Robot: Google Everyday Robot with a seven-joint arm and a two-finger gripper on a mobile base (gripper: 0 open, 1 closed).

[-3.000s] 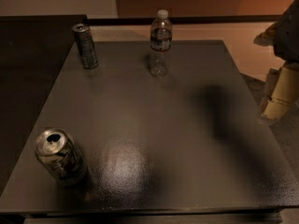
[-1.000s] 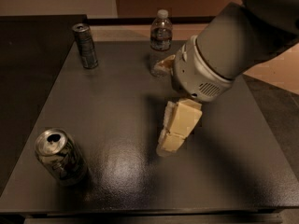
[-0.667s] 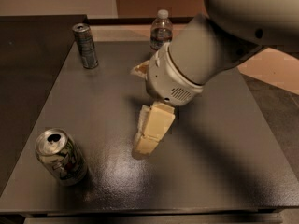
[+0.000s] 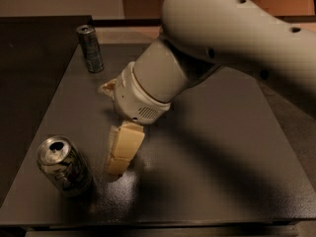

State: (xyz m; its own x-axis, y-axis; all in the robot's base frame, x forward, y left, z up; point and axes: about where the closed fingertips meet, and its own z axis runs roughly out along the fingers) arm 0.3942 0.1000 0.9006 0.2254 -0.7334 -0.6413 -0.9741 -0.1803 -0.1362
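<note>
Above the dark table's [image 4: 222,152] left half, the gripper [image 4: 111,128] hangs just beside the opened can [image 4: 64,165]. Its jaws stand apart, empty.

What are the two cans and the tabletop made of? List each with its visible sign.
The near can: likely aluminium, since its rim and opened top glint. The far can: slim, probably metal too, with a duller sheen. The table: dark and finely speckled with soft glare, so perhaps coated metal or laminate. The tool, cream and plastic-looking, is just right of the near can.
</note>
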